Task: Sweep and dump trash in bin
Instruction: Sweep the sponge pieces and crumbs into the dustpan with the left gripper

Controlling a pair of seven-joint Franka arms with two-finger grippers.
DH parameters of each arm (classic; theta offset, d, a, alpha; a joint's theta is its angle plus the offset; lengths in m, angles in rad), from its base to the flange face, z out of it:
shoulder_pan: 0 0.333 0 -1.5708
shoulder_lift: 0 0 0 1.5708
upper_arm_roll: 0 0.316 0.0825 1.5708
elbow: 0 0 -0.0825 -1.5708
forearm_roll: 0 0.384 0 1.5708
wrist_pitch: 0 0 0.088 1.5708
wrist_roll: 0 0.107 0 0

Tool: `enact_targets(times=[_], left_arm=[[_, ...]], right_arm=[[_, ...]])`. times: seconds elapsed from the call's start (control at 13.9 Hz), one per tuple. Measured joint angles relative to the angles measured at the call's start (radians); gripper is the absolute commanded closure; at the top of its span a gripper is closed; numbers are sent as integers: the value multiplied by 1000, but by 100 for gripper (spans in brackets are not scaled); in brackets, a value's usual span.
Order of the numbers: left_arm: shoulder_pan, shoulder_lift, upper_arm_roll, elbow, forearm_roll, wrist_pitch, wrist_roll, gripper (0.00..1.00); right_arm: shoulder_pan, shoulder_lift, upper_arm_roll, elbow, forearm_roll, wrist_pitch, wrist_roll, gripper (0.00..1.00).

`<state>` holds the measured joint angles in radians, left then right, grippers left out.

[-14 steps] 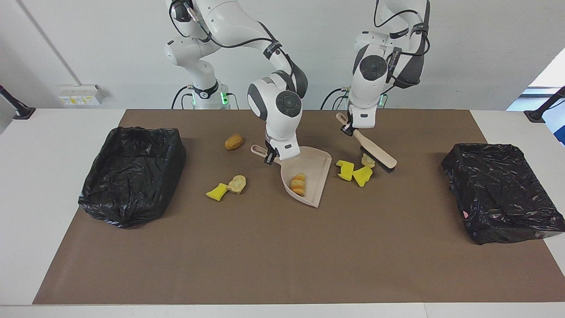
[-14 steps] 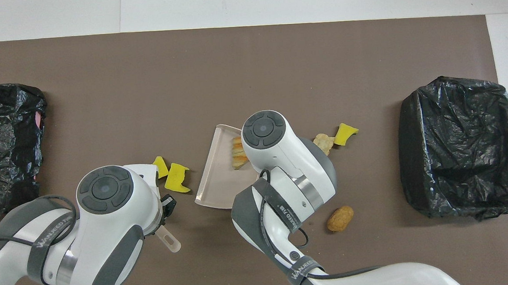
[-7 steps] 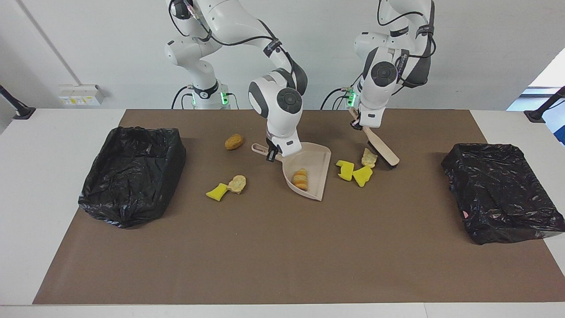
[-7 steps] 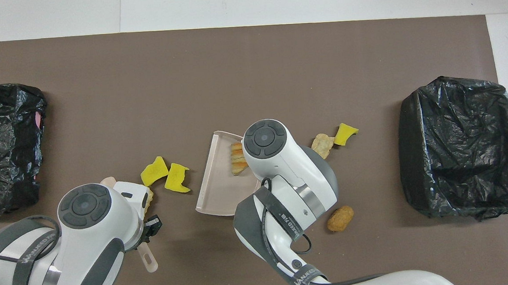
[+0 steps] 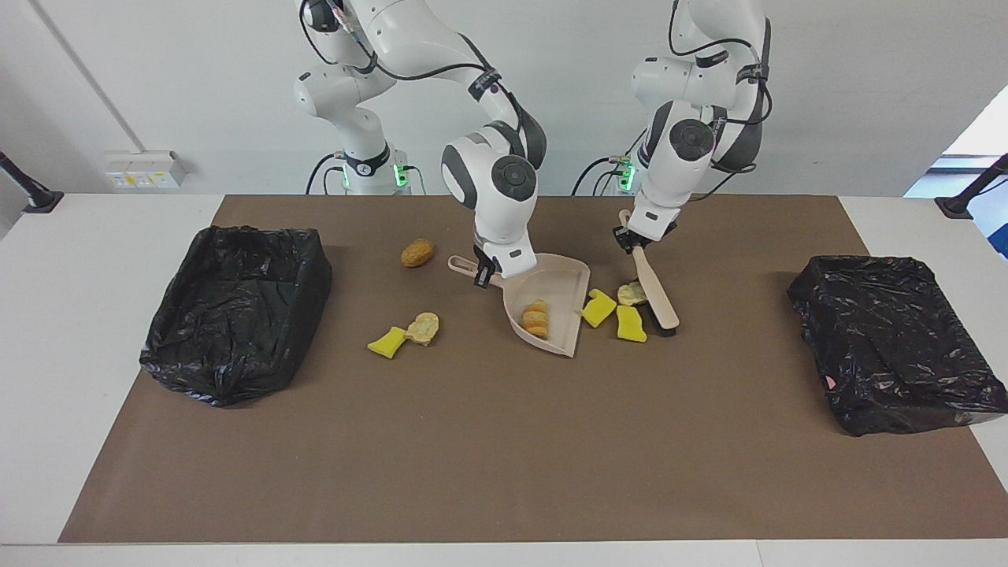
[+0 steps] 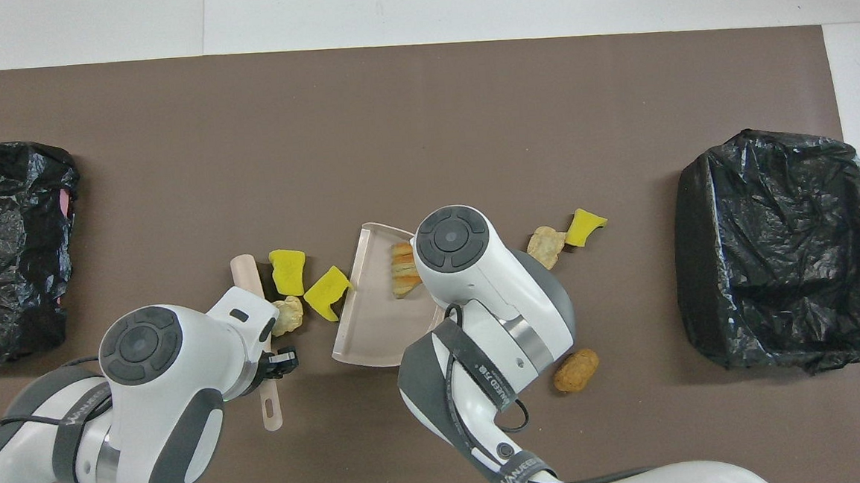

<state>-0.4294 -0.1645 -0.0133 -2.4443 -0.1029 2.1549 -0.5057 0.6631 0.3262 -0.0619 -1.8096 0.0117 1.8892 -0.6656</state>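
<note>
So the left gripper [image 5: 632,239] is clamped tight on the handle of the hand brush [image 5: 655,287], and compared with a second ago it's swung the bristle end in toward the dustpan [image 5: 561,277]. That shoved the cluster along: two yellow sponge chunks [image 5: 598,307] and a tan lump [image 5: 631,294] now sit right at the pan's open edge, one chunk touching the lip, where before they were a bit apart from it.

The right gripper [image 5: 482,276] is closed on the dustpan handle, pan resting on the bench, and it's barely moved. The orange-striped roll [image 5: 536,317] is already inside.

Not swept yet: a yellow chunk [image 5: 387,342] and a tan lump [image 5: 423,327] toward the right arm's end, plus a brown lump [image 5: 416,253] nearer the robots. One more push probably lands this batch; the black-lined bins [image 5: 236,311] at each end are waiting.
</note>
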Motion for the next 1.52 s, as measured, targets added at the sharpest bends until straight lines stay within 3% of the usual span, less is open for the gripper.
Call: enact_targets(times=[0.29,0.58,0.79,1.15,1.52], left_arm=[[-154,44,-12,26,-47,106,60,100],[-271,55,-17,62,-54,112,121,100],[-260,61,1,78,-54,111,132,100],[-113,69,20,87,-54,105,160,100],[-49,68,22,121,-45,41,161,100]], right_arm=[[0,0,0,-1,0,0,0,100],[0,-1,0,-2,0,0,0,100],[0,-1,0,-2,0,0,0,100],[-1,-1,0,-2,0,0,0,100],[-1,-1,-1,-2,0,0,0,100]])
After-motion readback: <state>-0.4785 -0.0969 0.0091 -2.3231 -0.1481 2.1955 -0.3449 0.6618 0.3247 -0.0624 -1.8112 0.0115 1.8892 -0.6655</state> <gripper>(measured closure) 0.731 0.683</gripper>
